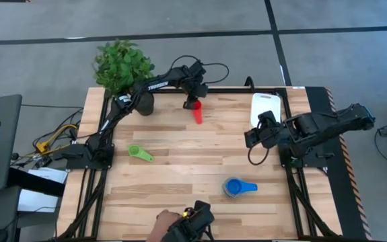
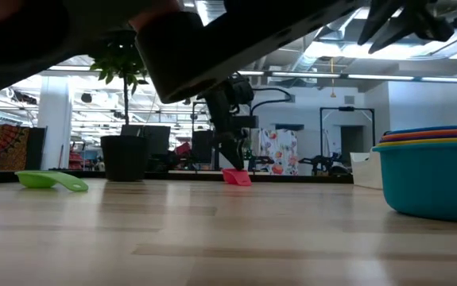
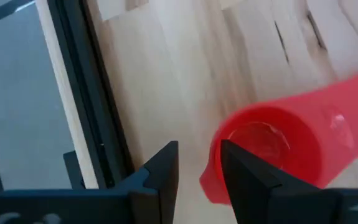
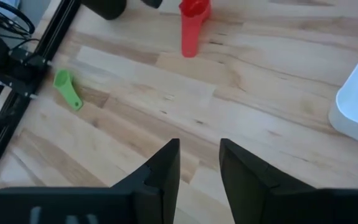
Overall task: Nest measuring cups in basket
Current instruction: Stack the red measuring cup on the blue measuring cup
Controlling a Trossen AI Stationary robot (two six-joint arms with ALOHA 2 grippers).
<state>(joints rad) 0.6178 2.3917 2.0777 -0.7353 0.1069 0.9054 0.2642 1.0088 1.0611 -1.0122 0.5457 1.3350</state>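
Observation:
A red measuring cup [image 1: 196,111] lies at the far middle of the table, bowl away and handle toward the near edge; the right wrist view shows the red cup [image 4: 190,28] too. My left gripper [image 1: 194,99] hangs over its bowl, open by a narrow gap. In the left wrist view the left gripper [image 3: 197,171] has the red cup's wall between its fingers, and one finger is over the bowl's inside. A green cup [image 1: 139,153] lies left of centre. A blue cup [image 1: 237,187] sits near the near edge. The white basket [image 1: 264,107] stands far right. My right gripper [image 1: 252,139], narrowly open, waits near it. My left gripper comes at the red cup from above, pointing down. One finger [image 3: 244,177] stands over the bowl's opening, and the cup's wall lies between the two fingers. I cannot tell whether that finger touches the rim. The cup rests on the table.
A potted plant [image 1: 122,64] in a dark pot [image 1: 143,102] stands at the far left, close to my left arm. A person's hand [image 1: 161,222] reaches in at the near edge beside a dark object [image 1: 196,218]. In the low view, several coloured rims show nested in a teal cup [image 2: 435,179].

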